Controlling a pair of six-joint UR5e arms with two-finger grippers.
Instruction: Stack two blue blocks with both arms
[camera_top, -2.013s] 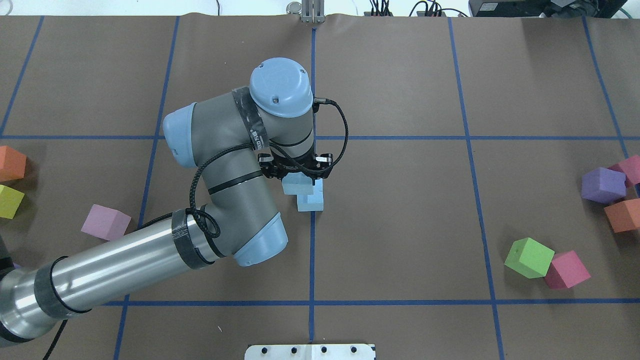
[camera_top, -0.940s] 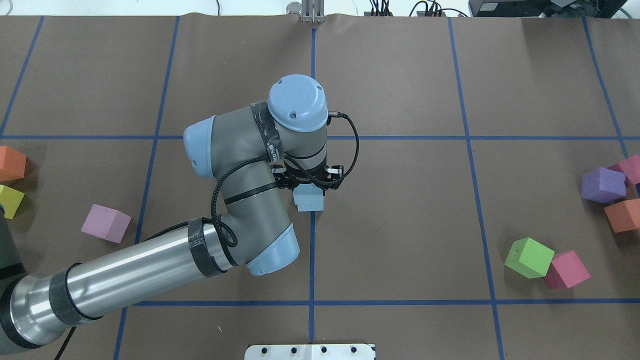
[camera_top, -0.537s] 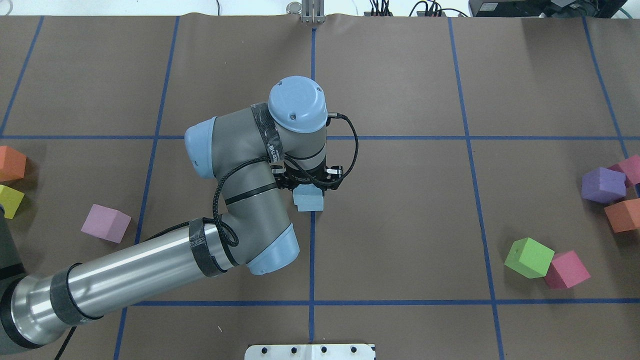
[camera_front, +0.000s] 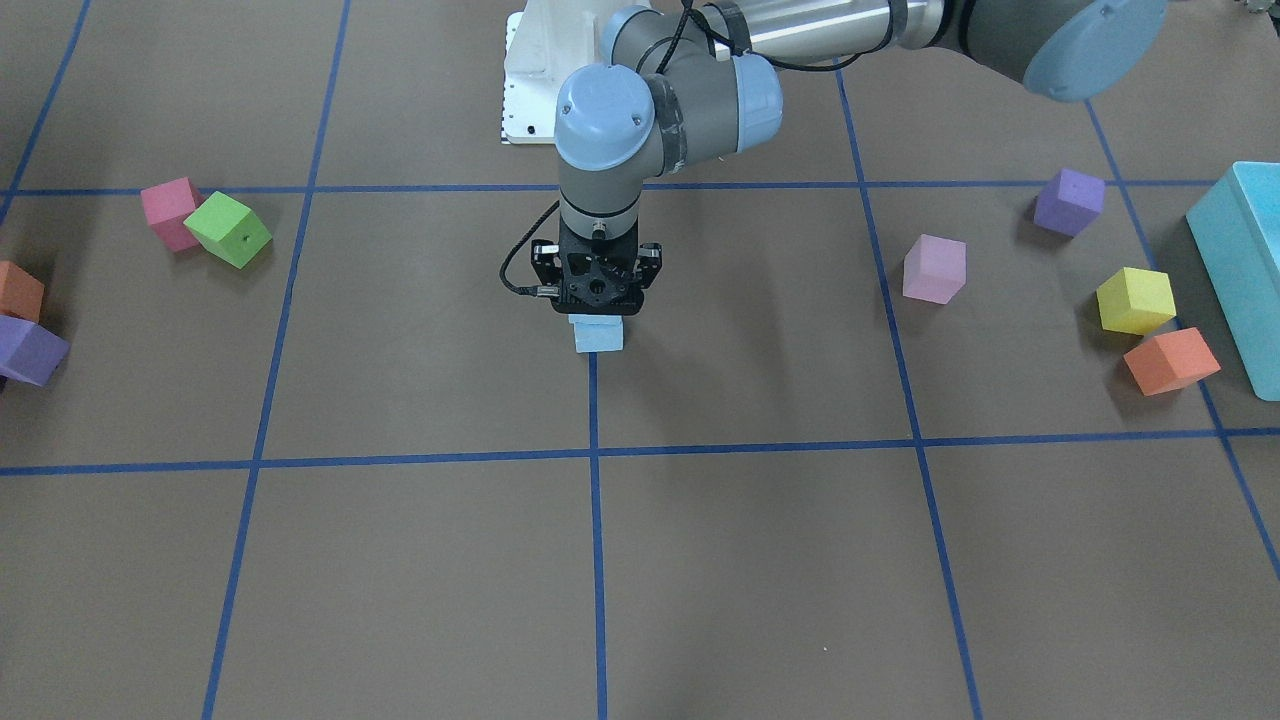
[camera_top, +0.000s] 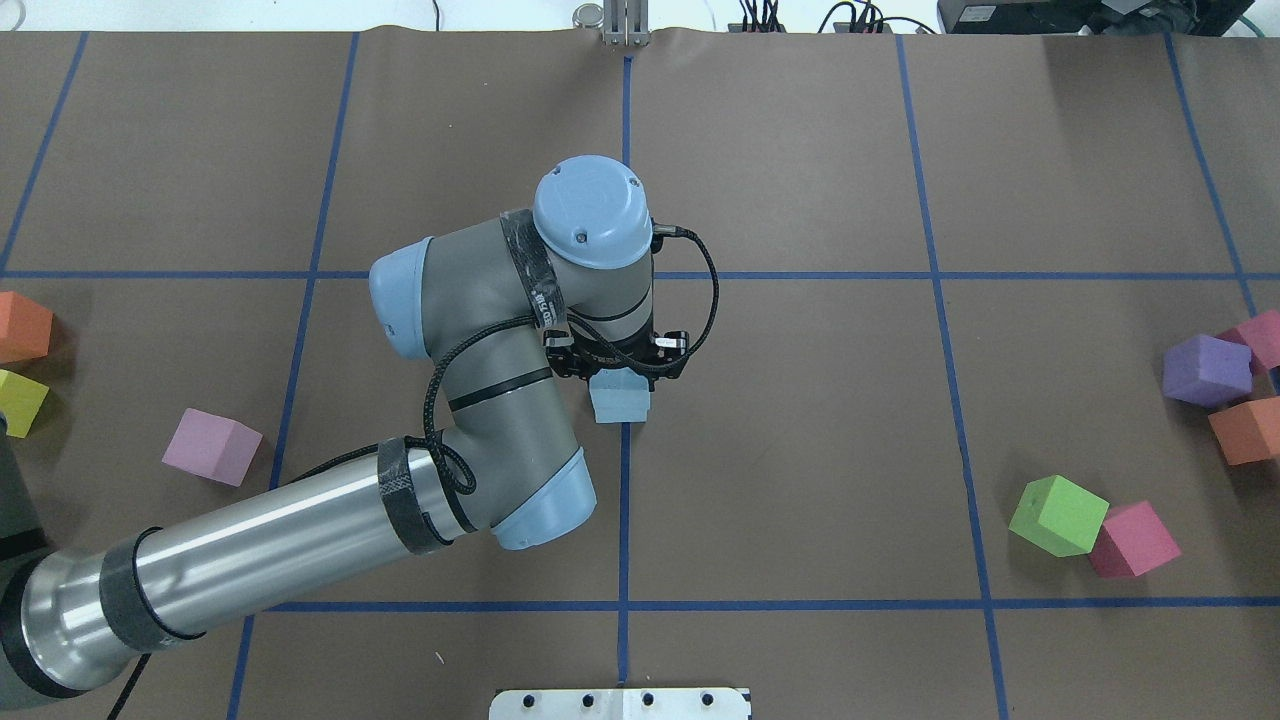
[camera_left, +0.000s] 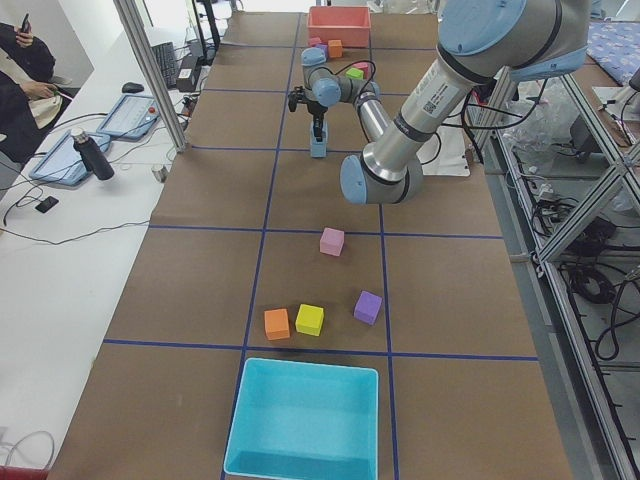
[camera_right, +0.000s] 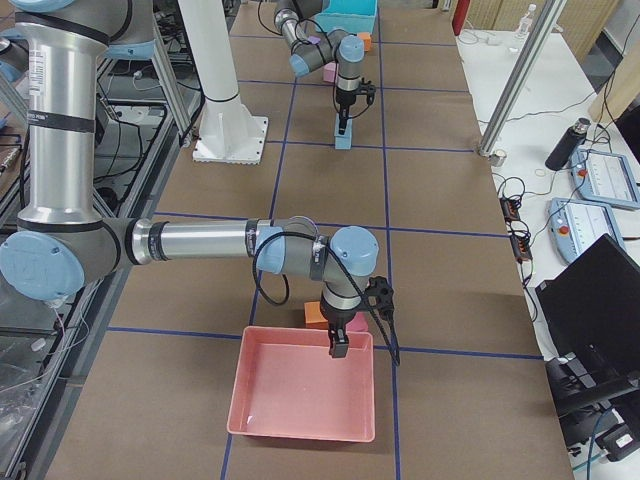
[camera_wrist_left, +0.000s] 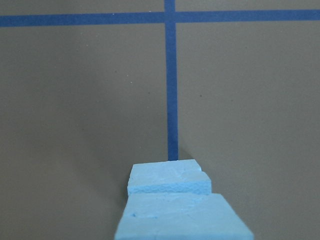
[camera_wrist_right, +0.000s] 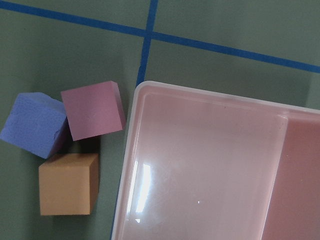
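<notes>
Now | foam blue blocks (camera_front: 598, 338) stacked | left tool (camera_front: 597, 312), right tool (camera_right: 340, 346) grip: cannot tell

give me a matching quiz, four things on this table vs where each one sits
Things:
1. blue blocks
2. green cube
3. yellow cube
4. pink tray

Places:
A. touching a red cube
B. under the left gripper
C. below the right gripper
D. beside an orange cube

Pairs: 1-B, 2-A, 3-D, 4-C
</notes>
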